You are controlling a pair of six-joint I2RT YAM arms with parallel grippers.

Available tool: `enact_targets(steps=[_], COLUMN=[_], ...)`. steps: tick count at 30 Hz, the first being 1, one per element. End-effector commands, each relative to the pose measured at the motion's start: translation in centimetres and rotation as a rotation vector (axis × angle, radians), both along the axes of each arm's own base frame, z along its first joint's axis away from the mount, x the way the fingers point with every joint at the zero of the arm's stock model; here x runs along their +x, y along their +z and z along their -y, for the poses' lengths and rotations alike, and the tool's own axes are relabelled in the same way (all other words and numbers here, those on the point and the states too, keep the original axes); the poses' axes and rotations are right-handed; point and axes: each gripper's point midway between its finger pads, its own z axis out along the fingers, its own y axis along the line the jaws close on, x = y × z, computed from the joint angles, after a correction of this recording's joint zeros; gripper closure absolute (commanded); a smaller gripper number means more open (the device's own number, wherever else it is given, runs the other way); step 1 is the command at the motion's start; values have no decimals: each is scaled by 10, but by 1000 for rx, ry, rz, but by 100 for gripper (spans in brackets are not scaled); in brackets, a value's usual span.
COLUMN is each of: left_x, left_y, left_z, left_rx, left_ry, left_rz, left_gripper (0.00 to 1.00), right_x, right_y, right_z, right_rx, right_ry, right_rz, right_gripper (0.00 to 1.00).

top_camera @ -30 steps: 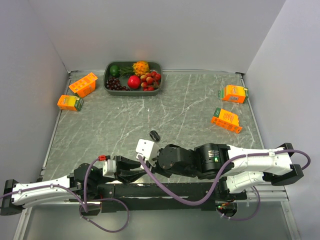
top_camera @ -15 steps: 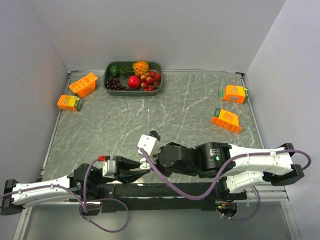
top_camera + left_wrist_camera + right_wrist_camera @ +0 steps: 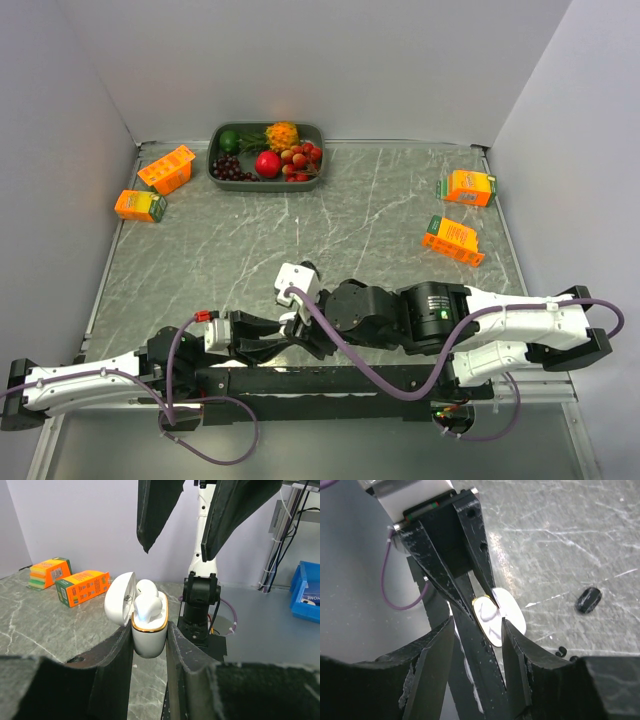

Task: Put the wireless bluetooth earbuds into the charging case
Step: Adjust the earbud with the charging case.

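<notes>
- Charging case (image 3: pixel 148 636), lid open, stands at the centre of the left wrist view, pinched by the left gripper (image 3: pixel 149 629).
- White earbud (image 3: pixel 148 605) sits inside it.
- Right gripper (image 3: pixel 176 550) hangs above, jaws spread.
- Black earbud (image 3: pixel 588 600) lies on the table (image 3: pixel 560 540), right of the right wrist view.

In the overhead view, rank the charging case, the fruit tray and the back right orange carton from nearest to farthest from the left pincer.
1. The charging case: clamped in the left pincer itself, at the table's near edge.
2. The fruit tray: straight ahead, against the back edge.
3. The back right orange carton: nearly as deep as the tray and far off to the right.
</notes>
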Motion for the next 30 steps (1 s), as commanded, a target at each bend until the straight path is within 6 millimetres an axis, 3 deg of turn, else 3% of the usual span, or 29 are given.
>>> enact_targets(steps=[1, 6, 30], left_x=[-1, -3, -3], left_y=[31, 32, 35], left_z=[-7, -6, -7], left_rx=[-80, -77, -84], left_ry=[1, -8, -10], left_rz=[7, 5, 9], left_gripper=[99, 99, 99], right_x=[-2, -3, 15], right_y=[17, 12, -14], right_z=[-11, -17, -13], right_rx=[28, -16, -166], right_ry=[25, 39, -62], right_rz=[28, 35, 84], right_gripper=[51, 60, 61])
